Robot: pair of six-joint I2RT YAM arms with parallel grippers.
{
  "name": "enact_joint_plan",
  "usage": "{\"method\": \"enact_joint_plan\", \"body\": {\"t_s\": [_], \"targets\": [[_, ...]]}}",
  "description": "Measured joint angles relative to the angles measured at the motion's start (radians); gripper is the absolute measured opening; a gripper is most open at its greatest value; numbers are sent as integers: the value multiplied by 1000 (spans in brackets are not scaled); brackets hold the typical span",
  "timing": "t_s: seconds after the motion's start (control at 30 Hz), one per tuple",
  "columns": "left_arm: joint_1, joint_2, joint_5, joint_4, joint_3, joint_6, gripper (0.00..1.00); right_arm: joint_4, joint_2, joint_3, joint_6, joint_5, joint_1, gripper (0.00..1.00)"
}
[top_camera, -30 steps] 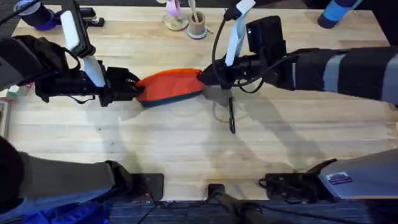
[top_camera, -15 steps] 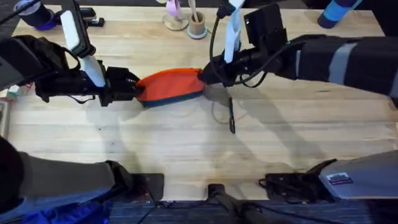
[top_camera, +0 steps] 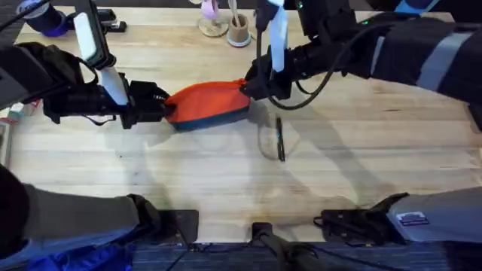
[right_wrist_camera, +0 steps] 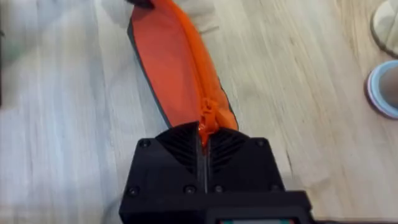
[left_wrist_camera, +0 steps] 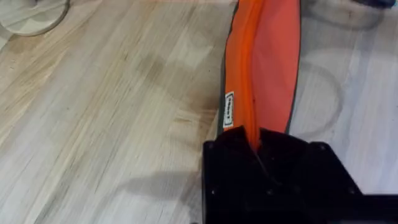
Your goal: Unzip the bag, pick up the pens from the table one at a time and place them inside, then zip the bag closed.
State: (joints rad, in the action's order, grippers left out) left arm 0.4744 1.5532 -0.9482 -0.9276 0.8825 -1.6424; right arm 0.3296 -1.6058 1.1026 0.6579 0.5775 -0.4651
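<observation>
An orange bag (top_camera: 207, 105) with a dark blue lower part is held upright, zip edge up, near the middle of a light wooden tabletop (top_camera: 226, 188), stretched between two robot arms. The left hand (top_camera: 160, 105) is clamped on the bag's left end; in the left wrist view its black fingers are pressed together over the orange fabric beside a small white label (left_wrist_camera: 229, 110). The right hand (top_camera: 252, 84) is closed at the bag's right end. In the right wrist view its fingers meet on the end of the zip line (right_wrist_camera: 198, 74), most likely on the small pull, with the small orange slider visible just at the fingertips. From here the zip looks closed along its length.

One slim dark pen (top_camera: 280, 138) lies on the tabletop just in front of the bag's right end, apart from it. A small round cup with pale sticks (top_camera: 238, 30) stands at the far edge.

The bag is soft fabric and probably light. It will sag and bunch unless it is held taut from both ends, so the left hold on the fabric end serves as an anchor while the pull is drawn. The pen is thin, rigid and smooth. It is likely best pinched across the middle of its barrel.
</observation>
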Motion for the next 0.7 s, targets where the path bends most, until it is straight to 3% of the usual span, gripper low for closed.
{"method": "enact_joint_plan", "body": {"t_s": [0.37, 0.7], "targets": [[3, 0, 11, 1, 0, 0, 43, 67, 0, 49, 190, -240, -124, 29], [7, 0, 21, 4, 0, 0, 43, 21, 0, 56, 209, -307, -163, 30]]}}
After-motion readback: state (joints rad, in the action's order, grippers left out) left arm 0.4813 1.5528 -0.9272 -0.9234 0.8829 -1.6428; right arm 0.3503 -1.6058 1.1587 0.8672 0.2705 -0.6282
